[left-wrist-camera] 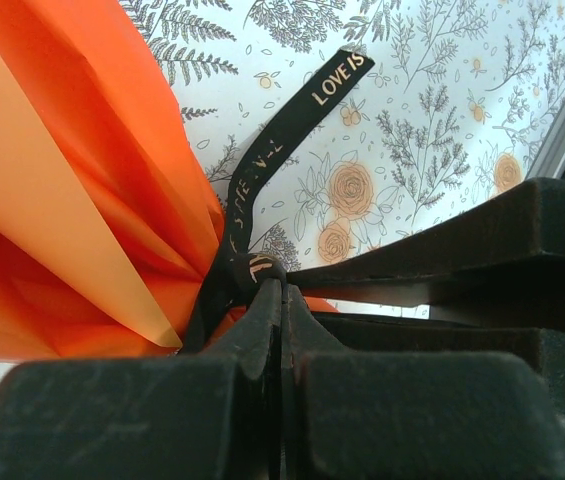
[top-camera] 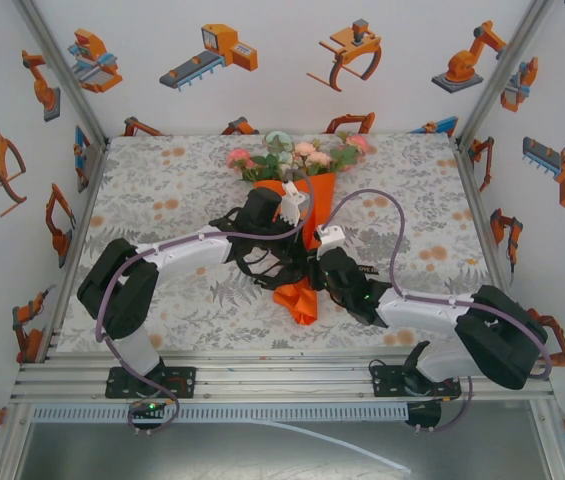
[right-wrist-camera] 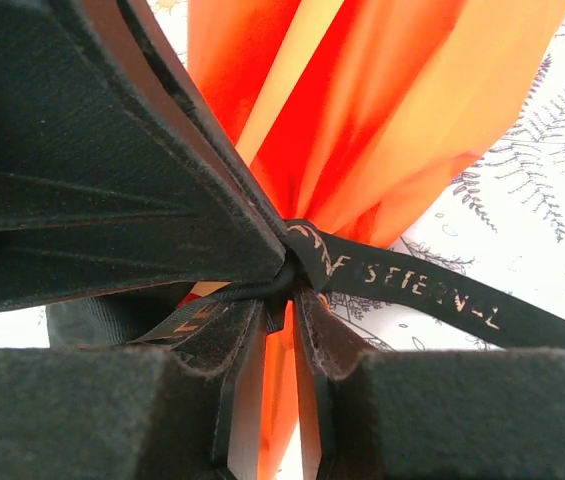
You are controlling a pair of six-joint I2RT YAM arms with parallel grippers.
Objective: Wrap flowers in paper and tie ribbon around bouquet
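Top external: the bouquet (top-camera: 318, 192) was laid mid-table on a grey floral cloth (top-camera: 162, 190), enclosed by white walls (top-camera: 282, 100) printed with orange robot arms. Left wrist: the ribbon (left-wrist-camera: 302, 110) was pinched by the closed left gripper (left-wrist-camera: 280, 285) beside the paper (left-wrist-camera: 62, 200). Right wrist: the right gripper (right-wrist-camera: 282, 300) was slightly parted at the ribbon's knot.

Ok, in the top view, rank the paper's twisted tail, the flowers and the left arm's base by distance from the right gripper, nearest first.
1. paper's twisted tail: right beside the right gripper, on its near side.
2. flowers: beyond it, toward the far wall.
3. left arm's base: at the near-left edge, clearly farthest.
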